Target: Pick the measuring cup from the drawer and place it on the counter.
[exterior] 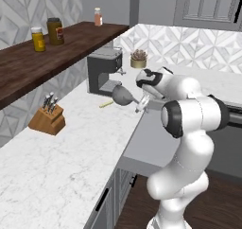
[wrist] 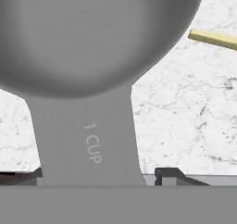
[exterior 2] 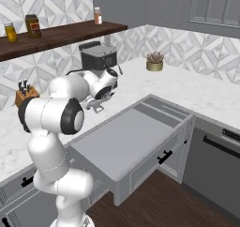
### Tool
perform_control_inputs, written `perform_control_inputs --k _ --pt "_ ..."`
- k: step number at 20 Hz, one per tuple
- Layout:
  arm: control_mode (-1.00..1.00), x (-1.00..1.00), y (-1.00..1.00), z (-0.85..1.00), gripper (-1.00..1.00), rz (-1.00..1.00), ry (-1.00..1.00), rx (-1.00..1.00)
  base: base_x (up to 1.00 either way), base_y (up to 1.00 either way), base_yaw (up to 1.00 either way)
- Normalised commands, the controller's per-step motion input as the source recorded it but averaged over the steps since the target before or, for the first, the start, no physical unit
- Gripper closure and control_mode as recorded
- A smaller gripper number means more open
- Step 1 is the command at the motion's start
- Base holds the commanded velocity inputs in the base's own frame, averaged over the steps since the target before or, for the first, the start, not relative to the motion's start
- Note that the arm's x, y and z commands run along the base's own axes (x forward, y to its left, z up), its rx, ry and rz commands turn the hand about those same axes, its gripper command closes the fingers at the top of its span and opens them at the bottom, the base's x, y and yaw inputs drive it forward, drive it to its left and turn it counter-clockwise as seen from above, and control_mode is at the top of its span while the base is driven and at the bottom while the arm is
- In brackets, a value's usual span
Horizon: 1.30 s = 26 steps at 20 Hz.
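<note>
White glossy rounded arm (exterior: 189,143), dark joint bands, small dark fingers (wrist: 169,176).

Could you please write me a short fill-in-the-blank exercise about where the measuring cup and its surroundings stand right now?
1. The gripper holds the measuring cup by its flat ____.
2. The lettering on the handle reads "1 ____".
3. The cup's bowl hangs above the white marble ____, in front of the coffee machine.
4. The grey drawer below stands pulled ____.

Missing words: handle; CUP; counter; open
</note>
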Motion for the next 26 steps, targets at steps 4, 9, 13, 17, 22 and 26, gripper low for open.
perform_control_inputs --k 4,9,13,17,22,26 --pt "-1.00 0.10 1.00 -0.46 1.00 -0.07 0.02 0.15 0.00 0.00 0.00" --pt "-1.00 0.09 0.59 -0.53 1.00 -0.08 -0.01 0.00 0.00 0.00 0.00" --pt "-1.00 0.21 0.49 -0.66 1.00 -0.10 0.00 -0.07 0.00 0.00 0.00" --pt "-1.00 0.23 0.40 -0.69 1.00 -0.10 -0.01 -0.05 0.00 0.00 0.00" --pt "-1.00 0.19 0.28 -0.53 1.00 -0.06 -0.06 -0.01 0.00 0.00 0.00" --pt "-1.00 0.15 0.22 -0.44 -1.00 -0.03 -0.09 0.00 0.00 0.00 0.00"
